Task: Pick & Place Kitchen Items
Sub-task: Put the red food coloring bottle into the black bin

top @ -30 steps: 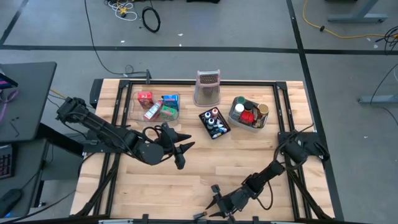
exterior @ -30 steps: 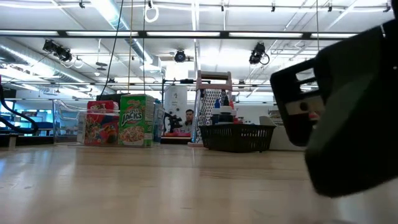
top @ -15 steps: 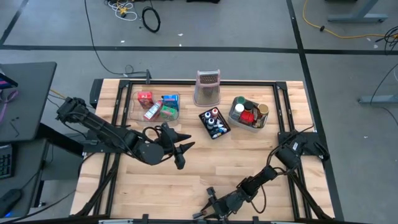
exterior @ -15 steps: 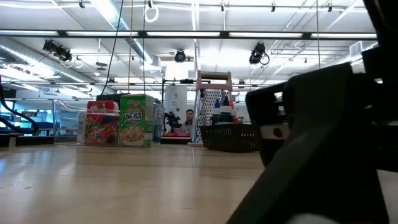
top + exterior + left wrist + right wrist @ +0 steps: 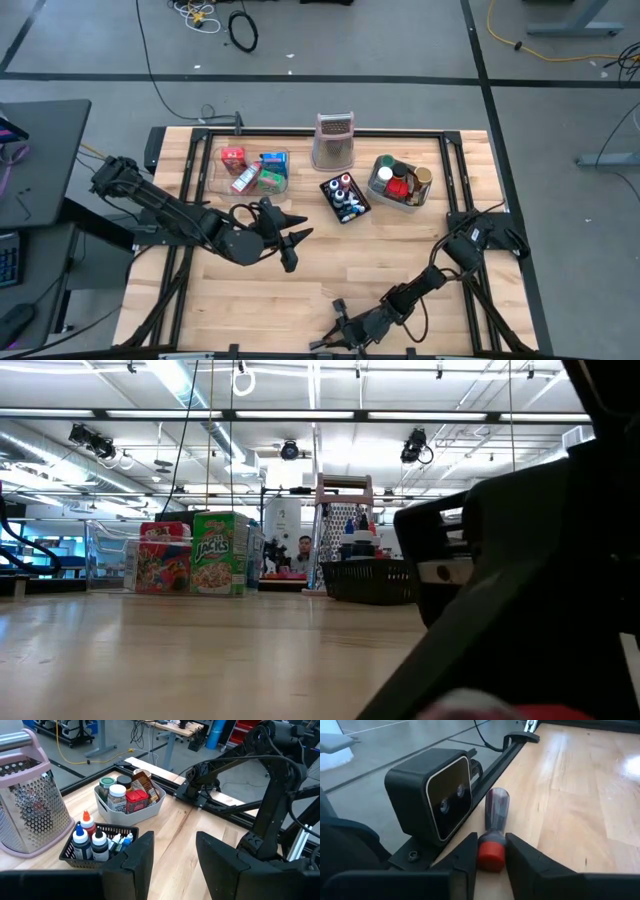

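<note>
The right pincer (image 5: pixel 490 851) is down at the near edge of the worktop (image 5: pixel 330 250), beside the small black camera box (image 5: pixel 432 795) mounted there. Its two fingers sit on either side of the red cap of a small dark vial (image 5: pixel 494 822) that lies flat on the wood. They touch or nearly touch the cap, so the pincer looks clenched on the vial, though whether the hold is firm cannot be told. The vial lies on its side, away from the other groceries, which is likely why this arm has to reach so low and far forward.

The left pincer (image 5: pixel 290 240) hangs over the middle of the worktop with its fingers apart and nothing between them, apparently waiting its turn.

The other items are already sorted at the far side: cereal packets in the clear tray (image 5: pixel 222 176), small bottles in the black basket (image 5: pixel 70 851), and cans and jars in the grey bin (image 5: pixel 152 807). The metal grater (image 5: pixel 334 140) stands between them.
</note>
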